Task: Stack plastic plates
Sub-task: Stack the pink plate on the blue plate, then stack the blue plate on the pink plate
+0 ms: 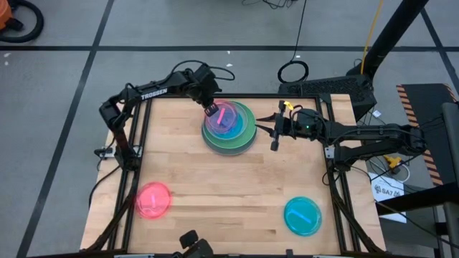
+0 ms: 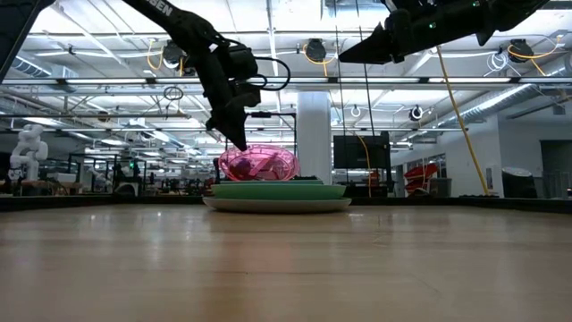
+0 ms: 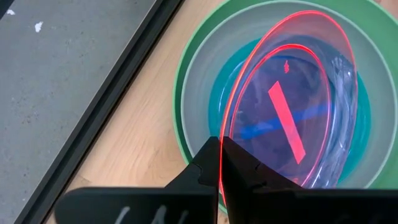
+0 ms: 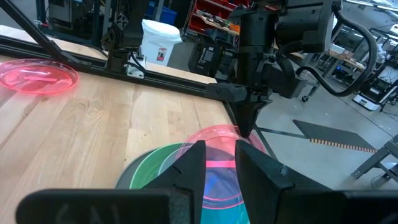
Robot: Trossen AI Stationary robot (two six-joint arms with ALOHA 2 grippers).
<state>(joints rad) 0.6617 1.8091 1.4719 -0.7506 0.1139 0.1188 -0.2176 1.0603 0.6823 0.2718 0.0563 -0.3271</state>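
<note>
Gripping the rim of a translucent pink plate (image 3: 292,99), the left tool (image 1: 210,109) is being held clenched over the stack of plates (image 1: 229,129) at the far middle of the surface (image 1: 237,193). The pink plate is being kept tilted, one edge raised in the fingers (image 3: 249,180) and the opposite edge down toward the stack; in the low view it is being shown leaning above the pile, and whether its low edge is touching cannot be told. Under it, a teal plate (image 3: 224,93) is being seen through the pink plastic, sitting inside a pale grey plate (image 3: 205,74), which is itself being carried by a green plate (image 3: 183,68). At the bottom of the pile, a grey rim (image 2: 277,205) is being shown flat on the surface in the low view.

The right tool (image 1: 273,133) is being held in the air just to the right of the stack, apart from it, with its fingers (image 4: 186,165) standing partly parted and nothing being grasped between them.

Well apart from the stack, a second pink plate (image 1: 153,199) is lying flat at the near left of the surface, and a loose teal plate (image 1: 303,216) is lying flat at the near right.
</note>
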